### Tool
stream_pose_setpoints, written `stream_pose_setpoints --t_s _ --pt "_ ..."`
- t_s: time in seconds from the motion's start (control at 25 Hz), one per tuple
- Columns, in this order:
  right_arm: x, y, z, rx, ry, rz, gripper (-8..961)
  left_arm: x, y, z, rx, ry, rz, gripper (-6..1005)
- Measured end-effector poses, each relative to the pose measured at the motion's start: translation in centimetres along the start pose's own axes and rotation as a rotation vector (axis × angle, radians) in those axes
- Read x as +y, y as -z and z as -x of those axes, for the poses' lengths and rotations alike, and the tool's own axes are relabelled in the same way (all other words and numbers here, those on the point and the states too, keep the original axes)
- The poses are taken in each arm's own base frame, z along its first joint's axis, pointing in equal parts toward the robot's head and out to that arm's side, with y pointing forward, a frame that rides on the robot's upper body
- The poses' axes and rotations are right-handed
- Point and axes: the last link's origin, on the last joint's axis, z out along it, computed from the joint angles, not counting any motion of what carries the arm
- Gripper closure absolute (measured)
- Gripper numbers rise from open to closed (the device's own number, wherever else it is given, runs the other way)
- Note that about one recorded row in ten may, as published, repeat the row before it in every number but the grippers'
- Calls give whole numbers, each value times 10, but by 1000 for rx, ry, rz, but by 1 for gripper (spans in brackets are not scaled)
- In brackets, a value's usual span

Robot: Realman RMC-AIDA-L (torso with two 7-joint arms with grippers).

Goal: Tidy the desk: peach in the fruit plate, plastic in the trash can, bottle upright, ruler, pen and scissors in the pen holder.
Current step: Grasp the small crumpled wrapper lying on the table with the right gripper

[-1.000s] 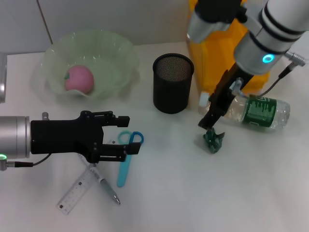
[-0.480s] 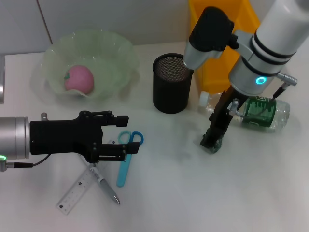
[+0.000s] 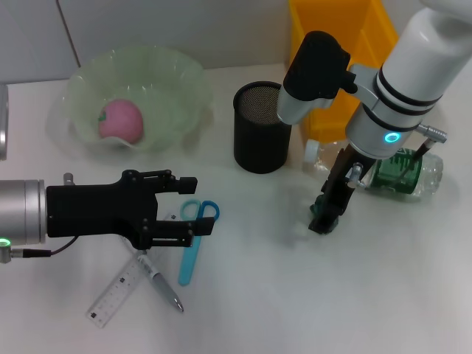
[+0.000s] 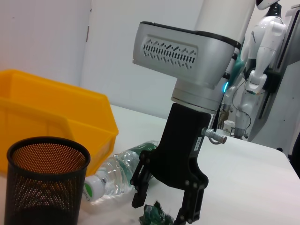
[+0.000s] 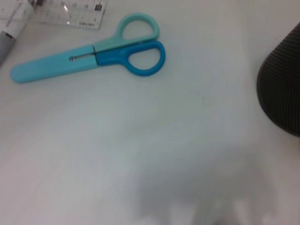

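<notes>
Left wrist view | plastic [image 4: 153, 216]: crumpled, dark green | between right gripper [image 4: 165, 209] jaws

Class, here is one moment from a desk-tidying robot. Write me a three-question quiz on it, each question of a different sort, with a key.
1. True or false: the peach already lies in the fruit plate.
2. Which item does the right hand straddle with open fingers? A) scissors B) green plastic scrap C) ruler
3. Fill in: the bottle lies on its ____ between the yellow bin and the right hand.

Key: 1 true; 2 B; 3 side. The left hand hovers open over the scissors, pen and ruler; the pen holder stands upright.
</notes>
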Motion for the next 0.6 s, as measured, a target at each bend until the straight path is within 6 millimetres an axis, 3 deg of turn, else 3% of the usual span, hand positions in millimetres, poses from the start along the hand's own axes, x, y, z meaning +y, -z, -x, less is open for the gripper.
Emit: stream_pose_setpoints --t_s 0.44,0.6 --pt "-2 -8 -2 -6 -8 -16 170 1 0 1 1 0 -1 215" --pt "-2 -8 -2 -6 -7 -16 332 0 1 0 5 0 -4 215"
